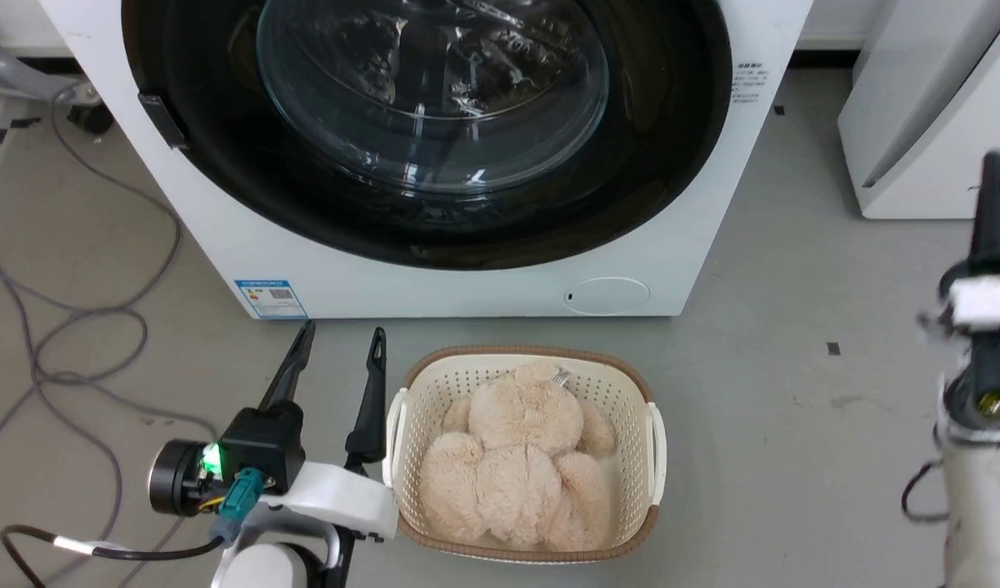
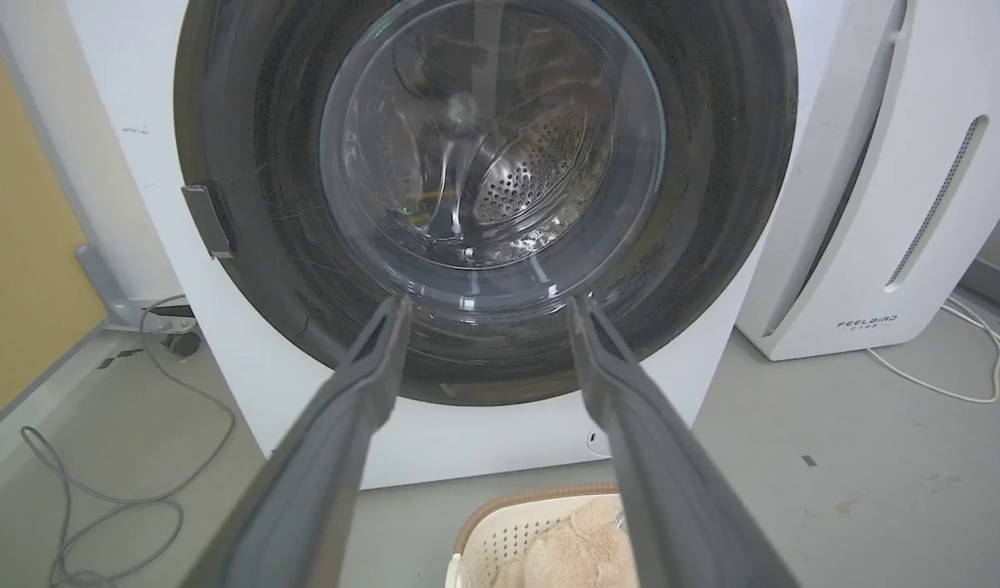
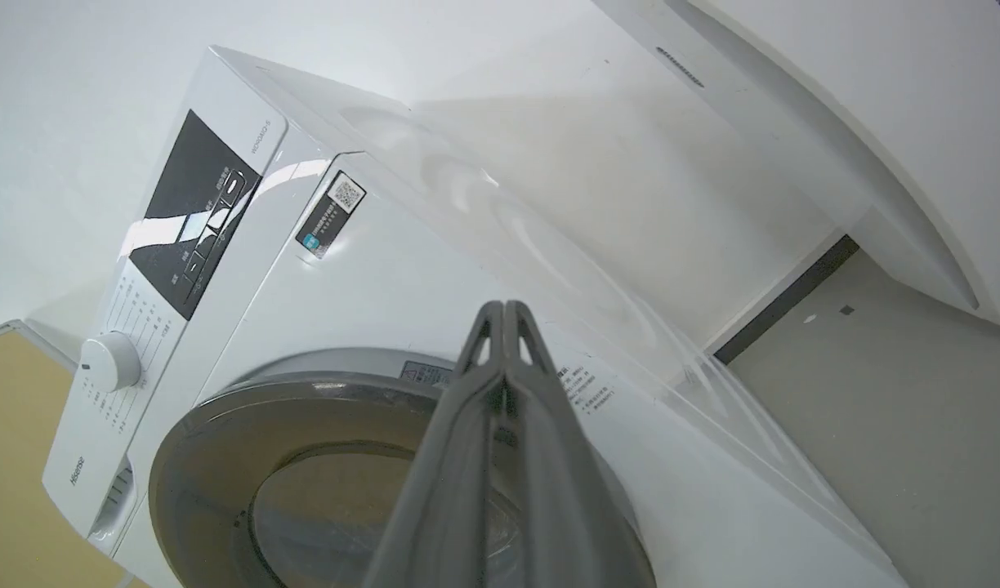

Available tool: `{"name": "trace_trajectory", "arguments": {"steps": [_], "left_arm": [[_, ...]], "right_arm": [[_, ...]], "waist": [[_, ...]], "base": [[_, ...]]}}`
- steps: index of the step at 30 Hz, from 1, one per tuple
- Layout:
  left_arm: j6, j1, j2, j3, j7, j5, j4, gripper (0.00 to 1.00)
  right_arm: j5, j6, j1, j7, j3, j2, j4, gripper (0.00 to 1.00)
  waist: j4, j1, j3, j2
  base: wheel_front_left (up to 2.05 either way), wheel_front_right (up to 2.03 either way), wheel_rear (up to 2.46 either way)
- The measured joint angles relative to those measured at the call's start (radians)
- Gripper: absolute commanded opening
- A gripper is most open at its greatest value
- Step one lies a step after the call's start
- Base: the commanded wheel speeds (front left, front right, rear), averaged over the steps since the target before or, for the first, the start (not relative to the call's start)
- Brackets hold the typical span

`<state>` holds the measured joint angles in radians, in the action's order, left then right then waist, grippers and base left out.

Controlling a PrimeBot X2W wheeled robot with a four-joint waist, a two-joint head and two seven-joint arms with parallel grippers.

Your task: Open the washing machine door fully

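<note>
The white washing machine stands straight ahead, its round glossy black door lying flat against the front, closed, with the glass bowl at its centre. A small handle tab sits on the door's left edge. My left gripper hangs open low over the floor in front of the machine, short of the door and holding nothing. At the far right, away from the machine, my right gripper points upward, and in its own view its fingers are pressed together and empty, before the door.
A cream basket holding a plush toy sits on the floor just right of my left gripper. Grey cables trail across the floor at left. A white FEELBIRD appliance stands right of the machine.
</note>
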<state>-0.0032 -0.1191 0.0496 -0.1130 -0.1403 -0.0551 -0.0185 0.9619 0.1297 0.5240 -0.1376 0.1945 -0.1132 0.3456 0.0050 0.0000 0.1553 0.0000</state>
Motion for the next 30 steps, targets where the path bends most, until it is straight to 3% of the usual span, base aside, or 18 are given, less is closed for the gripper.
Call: {"name": "trace_trajectory", "arguments": {"steps": [12, 21, 30], "left_arm": [[-0.009, -0.033, 0.000, -0.007, -0.024, 0.000, 0.015, 1.00], [-0.017, -0.057, 0.000, -0.019, -0.043, -0.002, 0.021, 1.00], [-0.017, -0.085, 0.000, -0.037, -0.062, -0.010, 0.026, 1.00]], "right_arm": [[0.173, 0.000, 0.314, 0.052, -0.024, -0.107, 0.271, 0.00], [0.232, 0.000, 0.548, 0.233, -0.137, -0.146, 0.504, 0.00], [0.248, 0.000, 0.726, 0.408, -0.265, -0.136, 0.636, 0.00]], "waist": [[0.011, 0.0000, 0.048, 0.0000], [0.021, 0.0000, 0.083, 0.0000], [0.029, 0.0001, 0.117, 0.0000]], "base": [[0.00, 0.00, 0.00], [0.00, 0.00, 0.00], [0.00, 0.00, 0.00]]}}
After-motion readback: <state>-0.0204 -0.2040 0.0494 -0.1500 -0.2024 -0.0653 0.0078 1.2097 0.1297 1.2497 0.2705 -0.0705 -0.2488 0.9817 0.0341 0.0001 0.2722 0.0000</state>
